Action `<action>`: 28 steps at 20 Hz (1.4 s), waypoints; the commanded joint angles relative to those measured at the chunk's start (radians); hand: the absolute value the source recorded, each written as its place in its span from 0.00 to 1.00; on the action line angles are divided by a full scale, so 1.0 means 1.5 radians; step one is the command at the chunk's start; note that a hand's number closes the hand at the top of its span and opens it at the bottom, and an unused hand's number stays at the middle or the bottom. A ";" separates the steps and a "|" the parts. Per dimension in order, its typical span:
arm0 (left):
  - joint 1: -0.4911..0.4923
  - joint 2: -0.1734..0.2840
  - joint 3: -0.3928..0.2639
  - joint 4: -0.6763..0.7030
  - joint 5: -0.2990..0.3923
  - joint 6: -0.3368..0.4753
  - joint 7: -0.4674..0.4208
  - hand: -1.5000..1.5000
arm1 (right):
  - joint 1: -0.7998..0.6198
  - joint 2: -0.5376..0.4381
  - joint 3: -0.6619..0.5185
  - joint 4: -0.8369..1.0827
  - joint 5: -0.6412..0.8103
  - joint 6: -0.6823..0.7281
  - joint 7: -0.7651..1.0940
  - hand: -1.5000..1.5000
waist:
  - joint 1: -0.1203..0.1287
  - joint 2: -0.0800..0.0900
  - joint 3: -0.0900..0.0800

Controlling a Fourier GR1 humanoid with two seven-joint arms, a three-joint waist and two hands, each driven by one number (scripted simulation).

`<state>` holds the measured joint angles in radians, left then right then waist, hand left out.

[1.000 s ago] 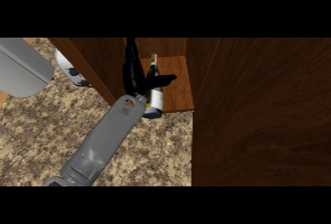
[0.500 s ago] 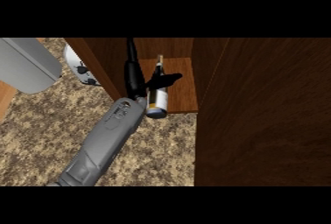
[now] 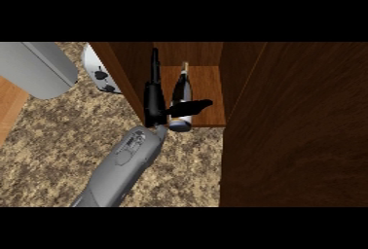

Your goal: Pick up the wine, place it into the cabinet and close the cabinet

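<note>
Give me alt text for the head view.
An open robot hand is beside a wine bottle lying on the wooden shelf of an open cabinet, above a speckled counter. The cabinet door fills the right side.

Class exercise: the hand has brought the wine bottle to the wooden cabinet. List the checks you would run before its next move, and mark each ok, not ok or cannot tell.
1. Dark glass wine bottle over the brown wooden cabinet shelf: ok.
2. Bottle's base fully past the shelf's front edge: not ok.
3. Black left hand open beside the bottle: ok.
4. Bottle resting on the shelf: cannot tell.
5. Right hand's position: cannot tell, out of view.
</note>
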<state>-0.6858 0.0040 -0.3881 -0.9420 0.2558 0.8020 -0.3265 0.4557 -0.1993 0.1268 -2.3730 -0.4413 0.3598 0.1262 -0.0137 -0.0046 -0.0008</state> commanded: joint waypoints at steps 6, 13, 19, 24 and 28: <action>0.142 0.017 -0.076 -0.220 0.008 -0.016 0.031 0.00 | 0.050 -0.010 0.006 -0.122 0.026 -0.032 0.039 0.00 | 0.008 -0.002 0.000; 0.260 0.094 -0.134 -0.398 -0.020 -0.036 0.086 0.00 | 0.021 -0.030 -0.030 -0.110 0.014 -0.050 0.042 0.00 | 0.011 -0.002 0.001; 0.368 0.210 -0.096 -0.547 -0.005 -0.081 0.096 0.00 | 0.009 -0.038 -0.011 -0.127 0.026 -0.066 0.059 0.00 | 0.012 -0.001 0.000; 0.458 0.250 -0.078 -0.610 0.048 -0.172 0.063 0.00 | 0.010 -0.071 -0.024 -0.126 0.000 -0.040 0.076 1.00 | 0.008 0.001 0.000; 0.497 0.285 -0.066 -0.636 0.094 -0.258 0.025 0.00 | -0.008 -0.119 0.006 -0.101 0.042 0.018 0.076 1.00 | 0.010 0.001 -0.001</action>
<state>0.0192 0.3804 -0.5205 -1.8631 0.3343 0.5217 -0.2630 0.4391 -0.3131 0.1246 -2.3773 -0.3975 0.3661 0.1501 0.0016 -0.0051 -0.0012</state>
